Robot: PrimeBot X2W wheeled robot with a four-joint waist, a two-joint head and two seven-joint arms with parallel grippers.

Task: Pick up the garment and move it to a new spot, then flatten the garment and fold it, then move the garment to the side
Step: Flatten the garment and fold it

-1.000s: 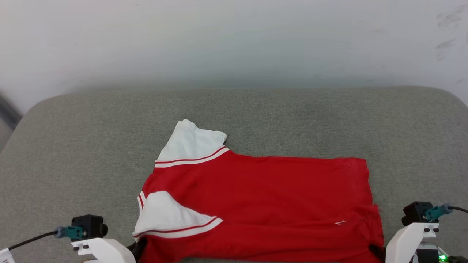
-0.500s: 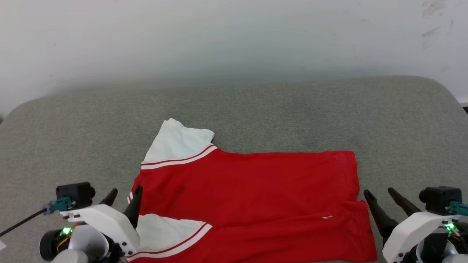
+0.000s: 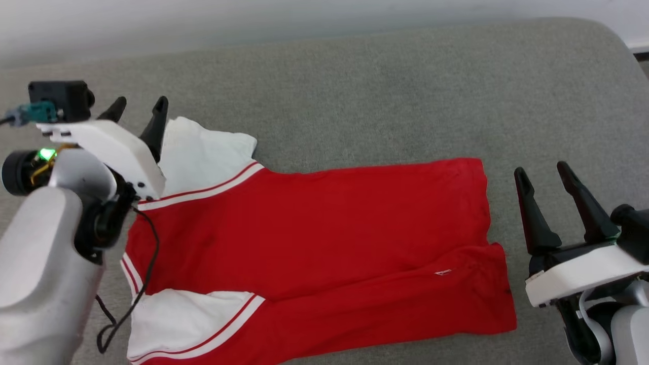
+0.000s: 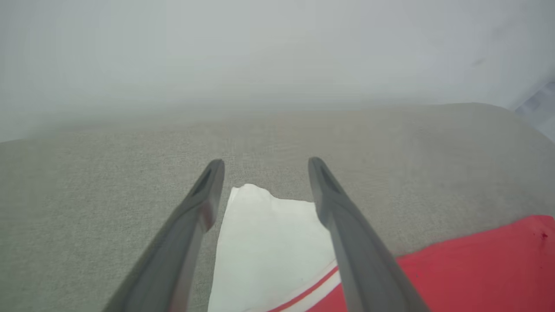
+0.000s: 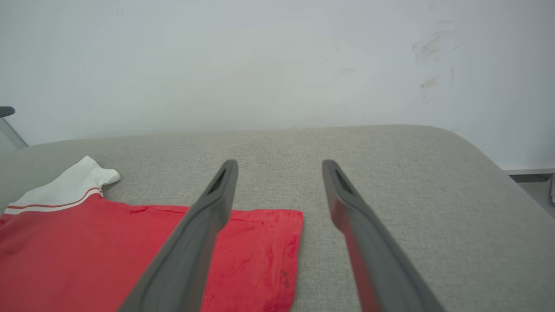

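Note:
The garment (image 3: 314,233), a red T-shirt with white sleeves, lies flat on the grey cushion with its near edge folded up over the body. Its far white sleeve (image 3: 203,152) sticks out at the upper left, and a near white sleeve (image 3: 187,319) lies at the lower left. My left gripper (image 3: 139,104) hovers open at the far sleeve's left edge; that sleeve (image 4: 269,247) shows between its fingers in the left wrist view. My right gripper (image 3: 542,172) stands open just right of the hem (image 5: 269,255), holding nothing.
The grey cushion (image 3: 380,86) stretches well beyond the shirt, with bare fabric behind it and to the right. A pale wall (image 5: 277,65) rises behind it. The cushion's rounded right corner (image 3: 608,40) drops off toward the floor.
Both grippers have opened and let go of the near edge of the garment, then risen clear of it. The head camera has tilted down, so the shirt sits higher in view.

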